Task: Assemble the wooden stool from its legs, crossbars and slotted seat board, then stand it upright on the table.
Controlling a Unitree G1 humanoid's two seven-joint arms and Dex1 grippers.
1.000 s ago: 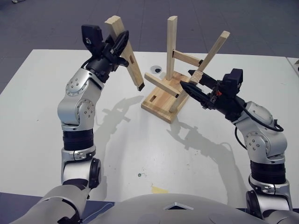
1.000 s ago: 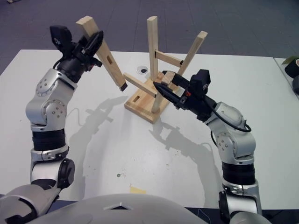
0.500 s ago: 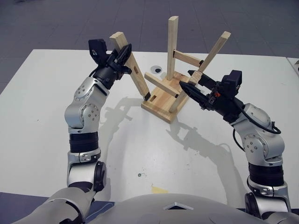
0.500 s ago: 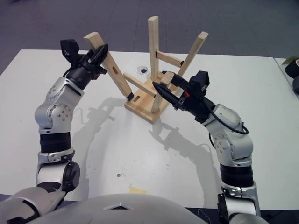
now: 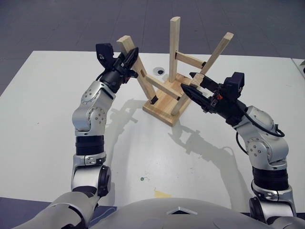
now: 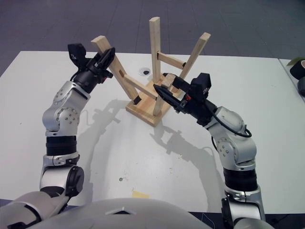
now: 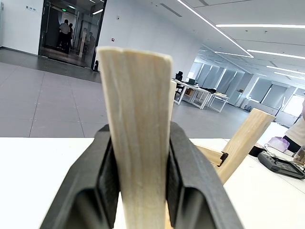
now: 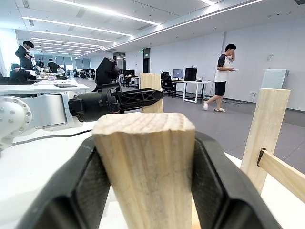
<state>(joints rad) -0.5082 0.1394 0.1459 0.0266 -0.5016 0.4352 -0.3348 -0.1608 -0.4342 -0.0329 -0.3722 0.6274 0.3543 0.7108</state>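
The slotted seat board (image 5: 163, 109) lies flat on the table with its legs pointing up. One leg (image 5: 175, 45) stands upright at its far side. My right gripper (image 5: 188, 90) is shut on a second leg (image 5: 215, 56), which tilts to the right; its end (image 8: 147, 162) sits between the fingers. A crossbar (image 5: 190, 59) joins the upright leg to a third leg. My left gripper (image 5: 133, 53) is shut on a fourth leg (image 7: 138, 119), slanted, with its lower end (image 5: 153, 100) at the board's left corner. A lower crossbar (image 5: 165, 88) reaches this leg; I cannot tell whether it sits in the slot.
A round cable hole (image 5: 158, 71) lies in the white table (image 5: 43, 95) behind the stool. A scrap of yellow tape (image 5: 162, 194) and a small dark speck (image 5: 142, 179) lie near the front edge. Dark objects (image 6: 300, 71) stand at the far right.
My left arm has swung its leg right and down, from the air left of the stool to the board's left corner and the lower crossbar. The right arm has barely moved.
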